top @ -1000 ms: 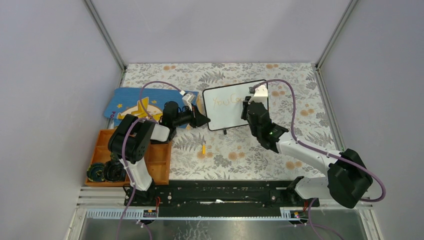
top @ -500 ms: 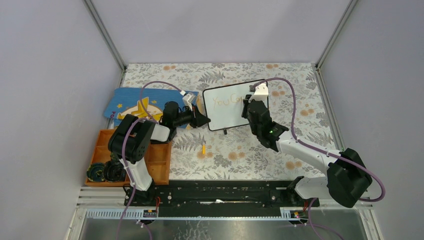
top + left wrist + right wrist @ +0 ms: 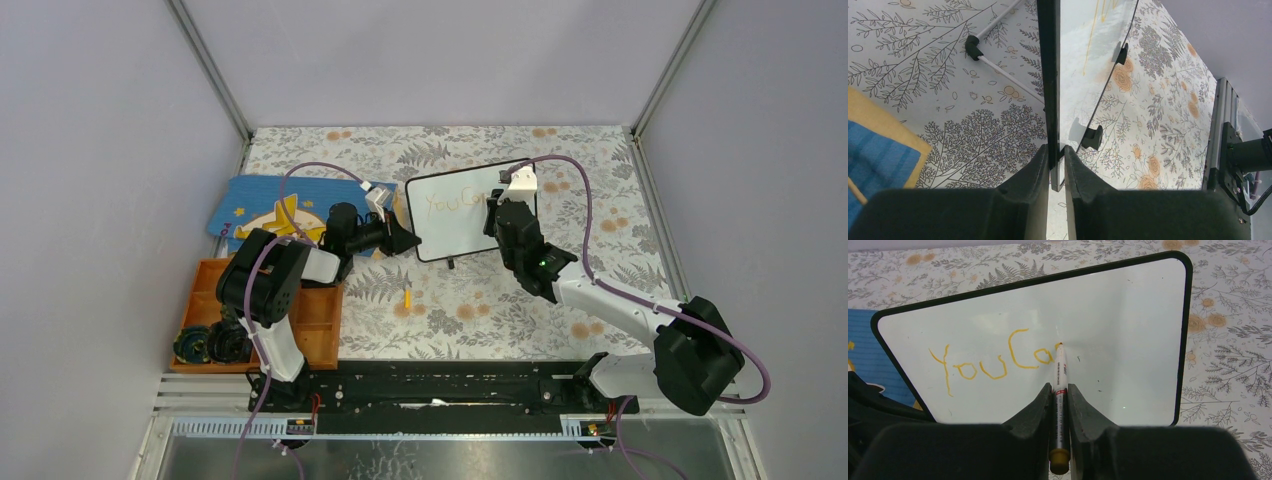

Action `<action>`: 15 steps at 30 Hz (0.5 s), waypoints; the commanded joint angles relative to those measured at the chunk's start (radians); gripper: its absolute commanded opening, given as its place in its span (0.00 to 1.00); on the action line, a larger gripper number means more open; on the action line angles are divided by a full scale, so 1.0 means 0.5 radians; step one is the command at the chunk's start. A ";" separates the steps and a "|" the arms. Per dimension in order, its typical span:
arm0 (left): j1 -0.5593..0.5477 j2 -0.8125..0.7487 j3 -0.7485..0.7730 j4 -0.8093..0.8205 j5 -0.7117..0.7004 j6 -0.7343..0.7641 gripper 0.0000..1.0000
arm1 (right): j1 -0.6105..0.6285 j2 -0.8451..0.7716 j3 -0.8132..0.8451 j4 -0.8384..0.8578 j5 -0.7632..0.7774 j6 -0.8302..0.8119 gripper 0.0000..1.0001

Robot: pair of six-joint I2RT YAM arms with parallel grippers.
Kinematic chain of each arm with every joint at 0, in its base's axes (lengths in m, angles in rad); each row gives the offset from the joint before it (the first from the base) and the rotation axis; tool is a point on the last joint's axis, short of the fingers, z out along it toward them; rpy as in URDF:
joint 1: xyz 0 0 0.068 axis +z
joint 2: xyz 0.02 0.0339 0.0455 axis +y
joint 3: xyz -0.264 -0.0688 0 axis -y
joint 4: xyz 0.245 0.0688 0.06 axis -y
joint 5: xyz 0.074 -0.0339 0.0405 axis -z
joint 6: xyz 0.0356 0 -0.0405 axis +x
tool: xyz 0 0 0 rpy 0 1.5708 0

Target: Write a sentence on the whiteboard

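Right pincer (image 3: 1060,388) gripping marker (image 3: 1060,365), whiteboard (image 3: 1128,340) reads "YouCa"

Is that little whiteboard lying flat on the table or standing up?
Standing up. The whiteboard rests on its lower edge and black feet, with the left gripper jaws pinching one side edge.

Blk/wht arms (image 3: 610,305), purple cables (image 3: 586,215), blk wedge fingers (image 3: 1040,410), green LED (image 3: 541,264).
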 commanded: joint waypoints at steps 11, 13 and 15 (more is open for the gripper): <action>-0.008 -0.025 0.006 -0.032 -0.054 0.076 0.20 | -0.029 -0.085 -0.066 -0.041 0.042 0.056 0.00; -0.008 -0.024 0.006 -0.031 -0.055 0.076 0.20 | -0.030 -0.093 -0.077 -0.043 0.034 0.061 0.00; -0.008 -0.023 0.005 -0.032 -0.055 0.076 0.20 | -0.030 -0.094 -0.084 -0.049 0.026 0.064 0.00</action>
